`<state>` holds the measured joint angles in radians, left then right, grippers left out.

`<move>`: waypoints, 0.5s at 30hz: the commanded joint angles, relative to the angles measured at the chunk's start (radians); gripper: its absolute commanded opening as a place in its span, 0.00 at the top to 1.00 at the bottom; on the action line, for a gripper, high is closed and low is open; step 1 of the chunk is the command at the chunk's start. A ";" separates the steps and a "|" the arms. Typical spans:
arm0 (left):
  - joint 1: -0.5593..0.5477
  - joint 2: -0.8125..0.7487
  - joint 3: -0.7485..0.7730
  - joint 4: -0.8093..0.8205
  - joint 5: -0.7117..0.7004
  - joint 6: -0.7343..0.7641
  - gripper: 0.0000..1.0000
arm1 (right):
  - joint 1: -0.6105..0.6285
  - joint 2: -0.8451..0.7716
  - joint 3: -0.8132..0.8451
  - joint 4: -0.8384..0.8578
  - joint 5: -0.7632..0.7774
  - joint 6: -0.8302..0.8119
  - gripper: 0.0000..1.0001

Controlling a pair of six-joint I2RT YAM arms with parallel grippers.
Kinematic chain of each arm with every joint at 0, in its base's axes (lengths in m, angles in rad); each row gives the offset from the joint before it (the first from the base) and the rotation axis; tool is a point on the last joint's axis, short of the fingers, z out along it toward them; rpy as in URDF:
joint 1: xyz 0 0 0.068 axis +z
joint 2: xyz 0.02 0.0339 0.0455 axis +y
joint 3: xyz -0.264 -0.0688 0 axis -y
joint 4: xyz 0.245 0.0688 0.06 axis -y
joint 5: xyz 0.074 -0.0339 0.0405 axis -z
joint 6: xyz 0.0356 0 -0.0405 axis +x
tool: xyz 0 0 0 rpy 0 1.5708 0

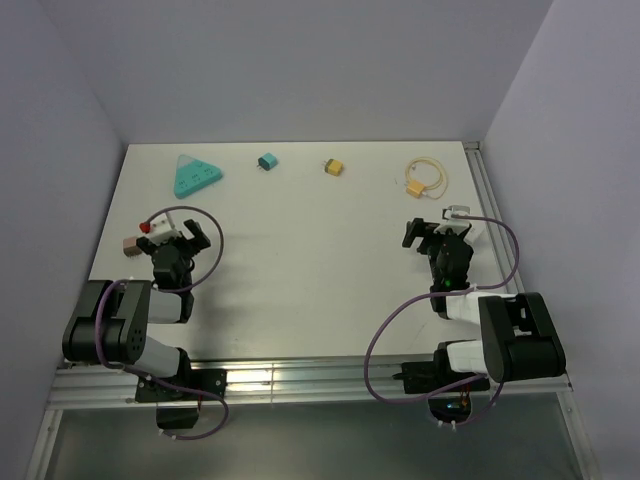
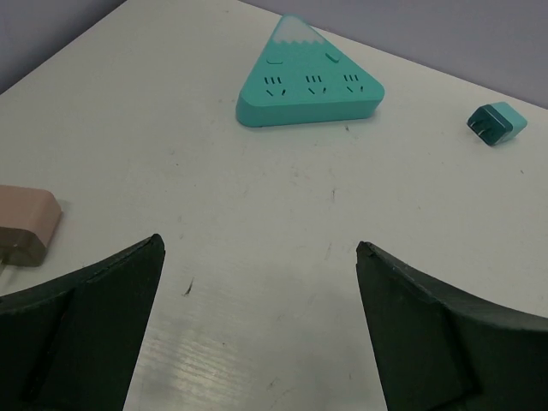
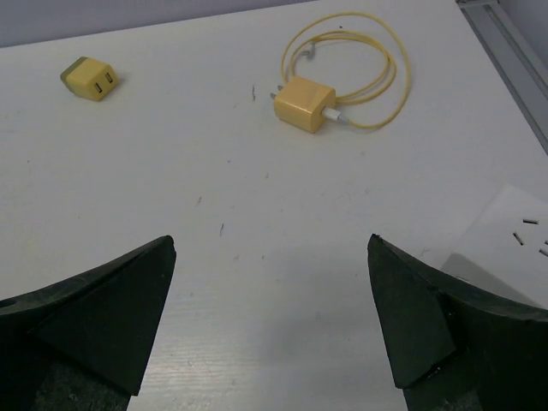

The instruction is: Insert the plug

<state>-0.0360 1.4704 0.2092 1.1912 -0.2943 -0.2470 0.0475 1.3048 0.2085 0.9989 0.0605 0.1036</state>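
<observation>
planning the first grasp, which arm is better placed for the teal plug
Left. The left gripper, open, faces the teal plug and the strip; the right gripper faces the yellow plug and charger.

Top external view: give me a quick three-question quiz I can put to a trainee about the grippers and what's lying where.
1. True or false: the left gripper and the right gripper are both shut on plugs.
2. Fill in: the teal triangular power strip lies on the ___ arm's side.
3. Which has a cable looped beside it? A the teal triangular power strip; B the yellow charger; C the teal plug.

Key: 1 false, both are open and empty; 2 left; 3 B.
</observation>
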 commanded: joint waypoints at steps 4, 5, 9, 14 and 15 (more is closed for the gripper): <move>0.002 -0.036 0.036 0.004 0.046 0.066 0.00 | -0.005 -0.010 0.019 0.084 0.018 -0.031 0.00; 0.002 -0.038 0.038 0.002 0.047 0.068 0.00 | -0.006 -0.012 0.019 0.087 0.018 -0.031 0.00; -0.004 -0.071 0.062 -0.074 0.012 0.066 0.00 | -0.006 -0.010 0.019 0.084 0.018 -0.030 0.00; -0.033 -0.116 0.108 -0.171 -0.087 0.069 0.00 | 0.000 -0.012 0.012 0.099 0.059 -0.036 0.00; -0.050 -0.128 0.119 -0.188 -0.121 0.077 0.00 | 0.017 -0.021 0.012 0.090 0.129 -0.027 0.00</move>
<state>-0.0505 1.3884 0.2752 1.0622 -0.3267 -0.1989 0.0498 1.3048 0.2085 1.0210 0.0834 0.0875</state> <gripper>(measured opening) 0.995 0.999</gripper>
